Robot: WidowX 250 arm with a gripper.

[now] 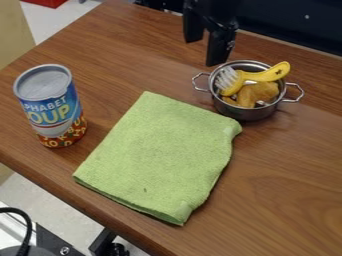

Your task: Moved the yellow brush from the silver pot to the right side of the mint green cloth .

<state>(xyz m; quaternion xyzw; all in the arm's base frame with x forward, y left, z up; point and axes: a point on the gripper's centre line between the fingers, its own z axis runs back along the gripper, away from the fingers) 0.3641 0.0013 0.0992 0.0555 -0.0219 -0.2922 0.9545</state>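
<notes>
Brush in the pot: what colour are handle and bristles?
The brush's handle is yellow, its bristles white; camera view shows it.

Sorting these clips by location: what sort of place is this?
Probably a lab or workshop tabletop: a robot gripper hangs over the wooden table, and cabling and black hardware show at the lower left.

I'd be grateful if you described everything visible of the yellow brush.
The yellow brush looks like smooth plastic, with white bristles at its left end and a small dark mark near the handle's tip. It lies tilted in the silver pot, bristles facing left, apparently resting on an orange-yellow item, its handle reaching over the right rim.
</notes>
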